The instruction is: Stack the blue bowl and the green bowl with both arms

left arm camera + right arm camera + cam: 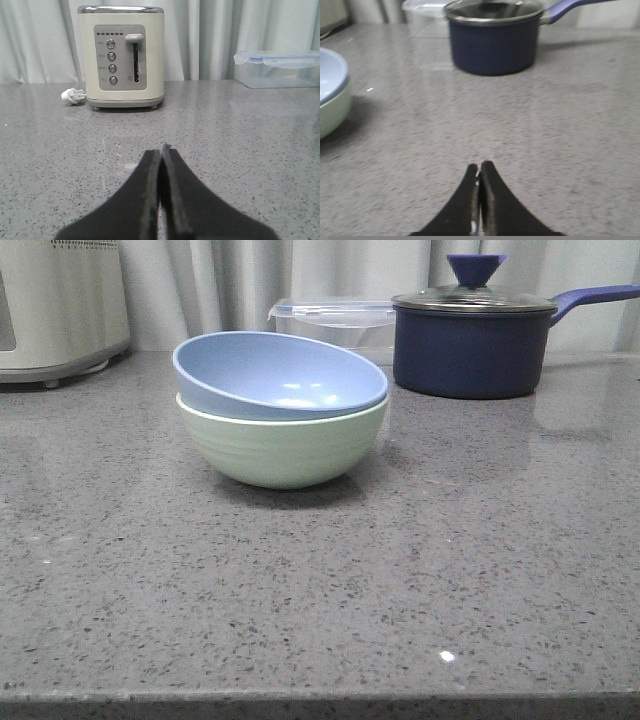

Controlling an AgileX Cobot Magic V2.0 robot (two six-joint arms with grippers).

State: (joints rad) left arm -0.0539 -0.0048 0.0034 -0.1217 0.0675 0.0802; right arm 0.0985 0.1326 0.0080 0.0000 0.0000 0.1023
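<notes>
The blue bowl (275,373) sits tilted inside the green bowl (280,448) on the grey counter, middle left in the front view. Both bowls also show at the edge of the right wrist view, blue bowl (329,70) over green bowl (331,112). No arm shows in the front view. My left gripper (161,150) is shut and empty, low over bare counter, facing a toaster. My right gripper (480,166) is shut and empty over bare counter, apart from the bowls, facing the saucepan.
A dark navy lidded saucepan (470,345) stands at the back right, its handle pointing right. A clear plastic container (335,320) stands behind the bowls. A cream toaster (121,57) with a loose plug (72,95) stands at the back left. Curtains hang behind the counter.
</notes>
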